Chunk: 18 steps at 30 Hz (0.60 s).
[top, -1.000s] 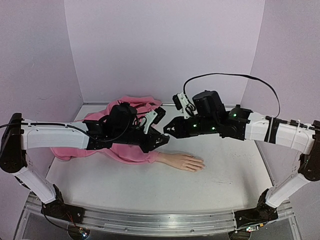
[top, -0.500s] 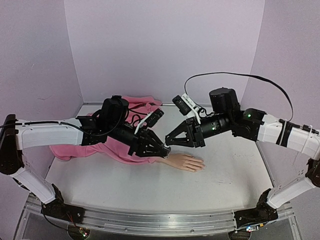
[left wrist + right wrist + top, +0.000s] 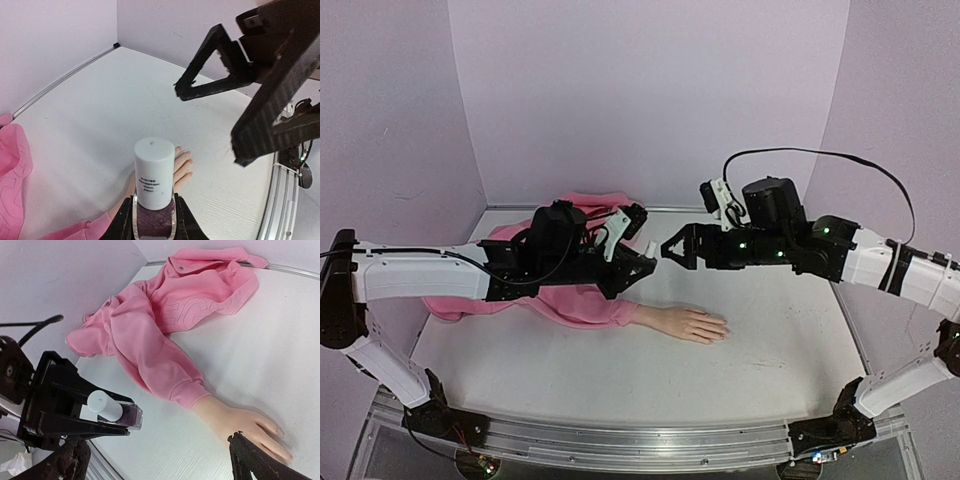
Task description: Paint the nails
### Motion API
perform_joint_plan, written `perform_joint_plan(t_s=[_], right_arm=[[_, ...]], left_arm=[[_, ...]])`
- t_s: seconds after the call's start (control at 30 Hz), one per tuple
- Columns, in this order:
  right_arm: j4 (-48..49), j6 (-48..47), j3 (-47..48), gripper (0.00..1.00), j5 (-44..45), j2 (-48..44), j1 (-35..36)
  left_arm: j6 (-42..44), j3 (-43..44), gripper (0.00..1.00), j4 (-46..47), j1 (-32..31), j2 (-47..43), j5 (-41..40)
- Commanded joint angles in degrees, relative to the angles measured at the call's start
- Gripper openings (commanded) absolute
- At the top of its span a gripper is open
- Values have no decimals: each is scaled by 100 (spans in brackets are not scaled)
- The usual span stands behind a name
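Over the worktop's (image 3: 770, 345) middle, my left pincer (image 3: 643, 262) clamps the polish bottle (image 3: 152, 200); right pincer (image 3: 670, 252) is wide open, empty, near its cap (image 3: 154, 170). The nails (image 3: 721, 327): below, on the mannequin hand (image 3: 690, 323). Crooked grab could spill polish.

Mannequin hand (image 3: 690, 324), pink sweatshirt (image 3: 582, 308) on white table (image 3: 770, 335)

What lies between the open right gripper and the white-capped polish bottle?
Nothing. In the left wrist view, only white tabletop and the mannequin hand's fingertips show behind the gap between the right gripper and the small dark white-capped polish bottle.
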Motion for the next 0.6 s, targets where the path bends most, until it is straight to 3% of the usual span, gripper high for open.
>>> perform_joint_plan(t_s=[0.0,0.1,0.27,0.37,0.57], right_arm=[[98,340,189,98,405,-118,33],[73,413,476,92,303,294,86],[36,411,909,71,674,733,299],[15,398,1031,64,864,878,331],[14,410,1245,42,549,1254,365]], left_arm=[[45,240,0,244,-87,125,-865],[24,310,0,215,-134,232,-1006],[7,343,0,193,-183,279,-1017],[2,338,0,188,-205,285,-1000],[-52,370,0,172,-216,299,-1009]])
